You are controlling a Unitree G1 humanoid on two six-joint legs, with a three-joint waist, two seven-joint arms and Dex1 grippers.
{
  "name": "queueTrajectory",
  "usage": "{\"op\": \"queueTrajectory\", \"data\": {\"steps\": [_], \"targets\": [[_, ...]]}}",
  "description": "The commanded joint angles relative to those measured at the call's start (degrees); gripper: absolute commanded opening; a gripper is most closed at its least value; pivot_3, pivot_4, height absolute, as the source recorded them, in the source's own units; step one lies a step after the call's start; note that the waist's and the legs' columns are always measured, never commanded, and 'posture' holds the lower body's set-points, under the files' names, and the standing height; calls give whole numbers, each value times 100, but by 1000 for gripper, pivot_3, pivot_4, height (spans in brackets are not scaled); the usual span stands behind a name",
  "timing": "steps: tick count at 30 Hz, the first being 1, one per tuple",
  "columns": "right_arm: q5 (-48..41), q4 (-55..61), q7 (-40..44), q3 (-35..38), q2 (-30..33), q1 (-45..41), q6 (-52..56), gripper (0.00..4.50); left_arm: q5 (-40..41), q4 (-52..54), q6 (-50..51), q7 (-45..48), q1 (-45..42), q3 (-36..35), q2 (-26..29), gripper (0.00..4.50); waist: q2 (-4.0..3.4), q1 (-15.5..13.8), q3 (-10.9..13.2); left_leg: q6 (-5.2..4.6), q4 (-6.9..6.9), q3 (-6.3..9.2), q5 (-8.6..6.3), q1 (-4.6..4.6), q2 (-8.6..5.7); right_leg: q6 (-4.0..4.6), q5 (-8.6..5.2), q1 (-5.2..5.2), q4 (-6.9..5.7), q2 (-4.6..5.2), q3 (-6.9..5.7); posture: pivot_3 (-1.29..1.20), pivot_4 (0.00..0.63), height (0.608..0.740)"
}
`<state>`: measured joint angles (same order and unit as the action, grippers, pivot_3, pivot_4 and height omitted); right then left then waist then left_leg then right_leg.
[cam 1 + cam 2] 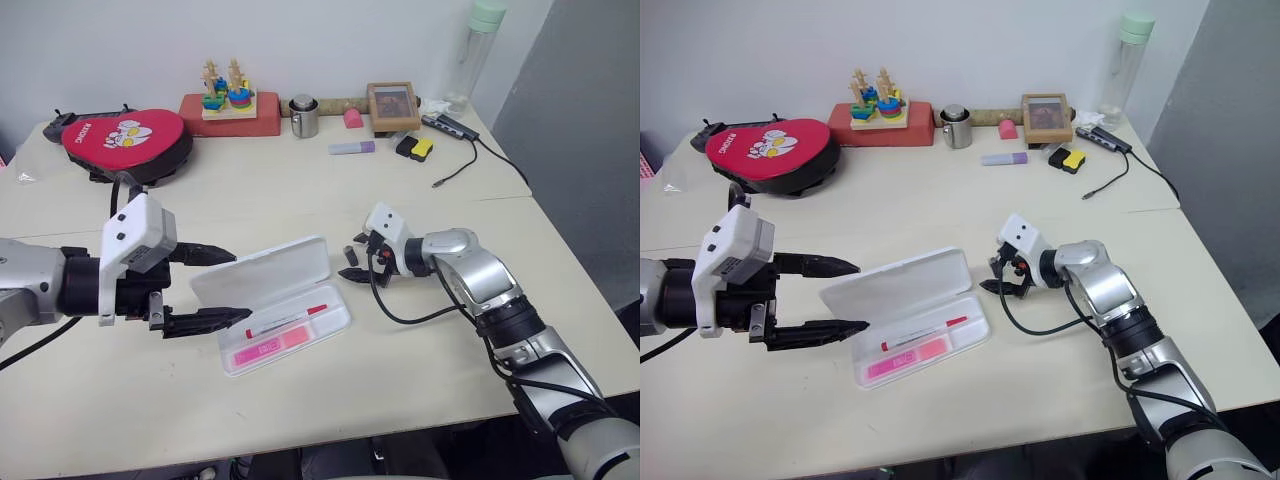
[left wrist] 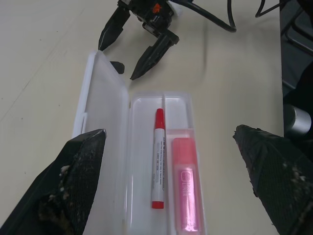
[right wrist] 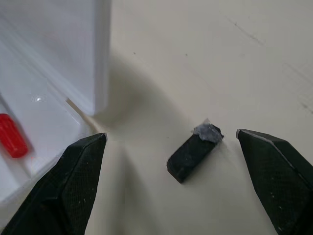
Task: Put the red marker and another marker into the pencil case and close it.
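The white pencil case [image 1: 268, 271] lies open on the table with its lid tilted back. In its tray lie the red marker [image 2: 158, 161] and, beside it, the pink highlighter [image 2: 186, 188]. My left gripper [image 1: 242, 285] is open at the case's left end, one finger by the lid and one by the tray, touching nothing. My right gripper [image 1: 349, 259] is open just past the case's right end. A small dark grey block [image 3: 193, 151] sits on the table between its fingers.
At the back stand a red oval pouch [image 1: 125, 140], a toy on a red block [image 1: 230, 108], a metal cup [image 1: 304, 117], a pale purple highlighter [image 1: 352, 148], a picture frame [image 1: 393, 106] and a bottle [image 1: 476, 50]. A cable [image 1: 468, 160] trails at the right.
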<state>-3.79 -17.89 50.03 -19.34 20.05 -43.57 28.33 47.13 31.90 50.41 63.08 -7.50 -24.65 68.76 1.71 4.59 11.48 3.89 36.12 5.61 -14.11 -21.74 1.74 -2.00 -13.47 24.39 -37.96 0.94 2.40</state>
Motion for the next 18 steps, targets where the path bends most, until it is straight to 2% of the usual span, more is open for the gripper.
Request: {"op": "queueTrajectory", "data": {"steps": [1,8,9,11,12,18], "targets": [[145,-397,-62,74,-33,-158,-392,4469,13,122,-59,-75,-64,-56,37,4500,0,1,0,0,0,0,0,0,0,0,0,0,0,0,0,0,150,740],[331,-1133,-174,120,-111,-282,-779,4469,45,187,-20,-229,-11,-95,-9,4500,0,11,0,0,0,0,0,5,0,0,0,-2,-2,0,1,0,150,740],[340,-1184,-180,131,-120,-293,-796,4191,49,200,-13,-248,0,-103,-15,4500,1,12,0,0,1,0,0,8,0,0,1,-6,-2,0,1,0,150,740],[353,-1167,-117,117,-105,-281,-830,3974,43,209,-7,-291,13,-110,-22,4500,1,12,-1,0,1,0,0,18,0,0,1,-17,-2,0,1,0,150,740],[359,-1160,-97,108,-103,-280,-841,3627,37,204,-12,-305,14,-108,-21,4500,1,10,-1,0,1,-1,0,26,0,-1,1,-23,-2,0,2,0,150,740],[384,-1097,-58,102,-88,-286,-800,2206,80,227,10,-419,-26,-78,-45,4500,1,6,-1,0,1,-1,0,27,-1,-1,1,-25,-2,0,4,0,150,740]]}}
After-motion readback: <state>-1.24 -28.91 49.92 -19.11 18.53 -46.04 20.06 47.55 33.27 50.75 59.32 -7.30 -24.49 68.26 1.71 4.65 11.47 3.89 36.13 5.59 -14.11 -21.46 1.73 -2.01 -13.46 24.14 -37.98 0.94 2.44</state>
